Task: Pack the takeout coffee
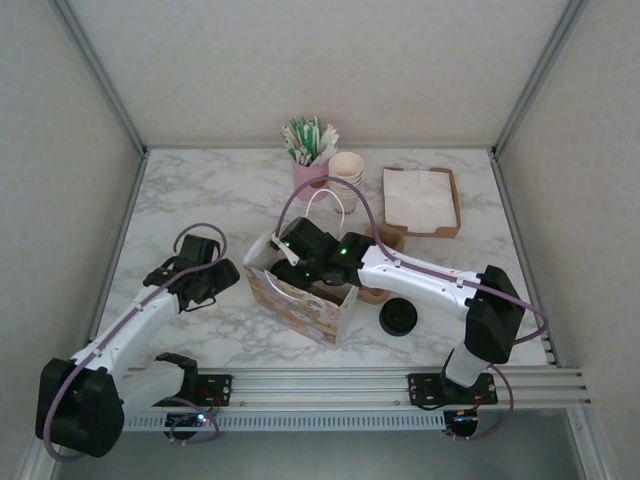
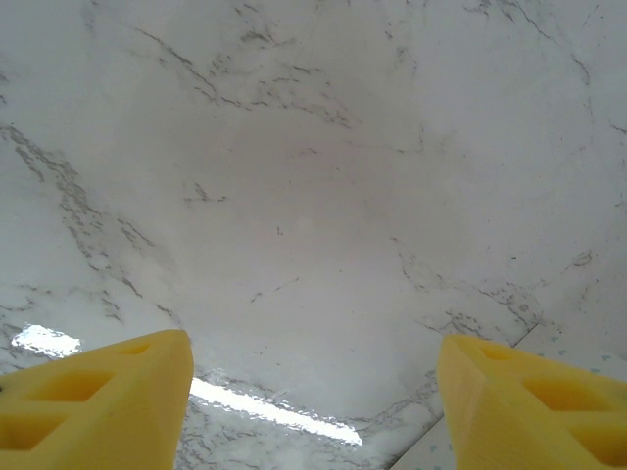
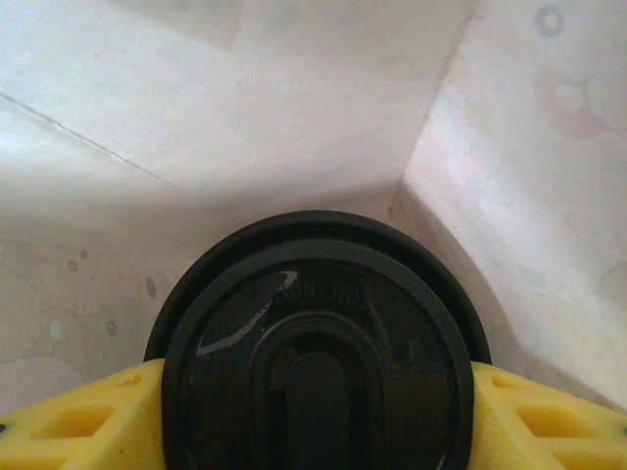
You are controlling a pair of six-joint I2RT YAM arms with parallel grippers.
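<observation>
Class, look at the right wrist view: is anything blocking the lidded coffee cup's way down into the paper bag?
Nothing visible does. The right tool holds the takeout coffee inside the bag, with only bare walls around it; the floor beneath it is hidden.

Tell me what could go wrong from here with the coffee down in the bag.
1. The right hand holds the takeout coffee close to the wall of the paper bag; withdrawing could snag and tip the bag.
2. The left hand hangs open over the table, so nothing steadies the bag.
3. The cup's base is hidden; an early release could drop it.
</observation>
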